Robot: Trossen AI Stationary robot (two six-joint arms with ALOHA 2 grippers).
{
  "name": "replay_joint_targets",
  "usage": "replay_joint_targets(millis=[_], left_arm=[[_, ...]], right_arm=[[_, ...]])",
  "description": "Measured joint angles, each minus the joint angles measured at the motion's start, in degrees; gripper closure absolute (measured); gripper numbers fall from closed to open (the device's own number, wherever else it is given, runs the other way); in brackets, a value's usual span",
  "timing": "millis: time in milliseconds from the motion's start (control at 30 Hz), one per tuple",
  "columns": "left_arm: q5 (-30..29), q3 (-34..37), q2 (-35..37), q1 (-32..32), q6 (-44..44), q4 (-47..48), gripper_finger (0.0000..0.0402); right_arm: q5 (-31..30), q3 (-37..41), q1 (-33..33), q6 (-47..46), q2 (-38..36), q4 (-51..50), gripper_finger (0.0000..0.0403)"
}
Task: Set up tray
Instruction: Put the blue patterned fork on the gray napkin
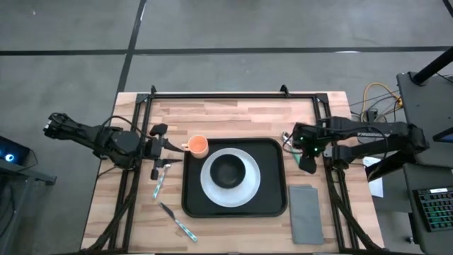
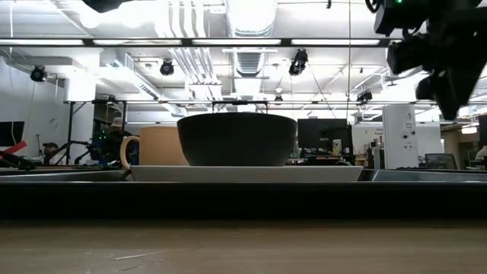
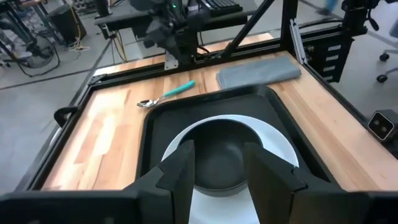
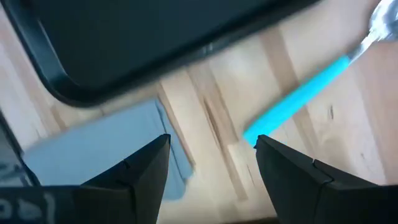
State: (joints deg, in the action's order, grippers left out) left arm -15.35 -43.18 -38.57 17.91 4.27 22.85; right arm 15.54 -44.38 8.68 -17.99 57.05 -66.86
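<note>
Wide wooden counter (image 1: 233,113) from above, bare board along its upper edge and its lower left corner, and the black tray (image 1: 272,205) sits below the centre of the frame. In the low view the tray (image 2: 243,199) is just a dark band across the picture, its floor hidden behind the near rim. On it, the white plate (image 1: 209,188), left of the tray's middle, leaving open black floor on the right. The grey napkin (image 1: 306,212) lies flat off the tray's lower right corner, just beside the rim. The dark bowl (image 1: 228,171) stands on the plate; from counter height the bowl (image 2: 237,139) blocks most of what's behind it. The orange cup (image 1: 199,146) is at the tray's upper left edge, and I can't tell whether it rests on the rim or the wood; in the low view a good part of it (image 2: 158,146) shows left of the bowl. The left tool (image 1: 172,147) hangs just left of that cup, and its wrist camera shows the fingers (image 3: 180,177) spread apart with nothing between them. The right tool (image 1: 306,159) is off the tray's upper right corner, cut off at the top in the low view (image 2: 445,76); its own camera shows it open and empty (image 4: 211,155) above the wood. Two teal-handled utensils (image 1: 158,185) (image 1: 178,222) lie left of the tray. A teal-handled spoon (image 4: 305,93), blurred, shows clearly only in the wrist views.
</note>
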Motion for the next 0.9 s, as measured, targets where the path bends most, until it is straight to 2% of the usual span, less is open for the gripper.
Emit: replay_joint_targets(millis=[333,500,767,900], left_arm=[[0.0,0.4,-0.1,0.0,-0.3,0.0,0.0283],[0.0,0.9,-0.1,0.0,-0.3,0.1,0.0283],[0.0,1.5,-0.1,0.0,-0.4,0.2,0.0283],[0.1,1.7,-0.4,0.0,-0.4,0.3,0.0283]], right_arm=[[-0.5,0.3,-10.0,-2.3,10.2,2.9,0.0177],[-5.3,0.3,-16.6,-6.3,15.0,5.6,0.0177],[-6.1,0.7,-25.3,-13.9,19.3,15.3,0.0177],[-6.8,0.9,-28.2,-15.4,21.8,16.7,0.0177]])
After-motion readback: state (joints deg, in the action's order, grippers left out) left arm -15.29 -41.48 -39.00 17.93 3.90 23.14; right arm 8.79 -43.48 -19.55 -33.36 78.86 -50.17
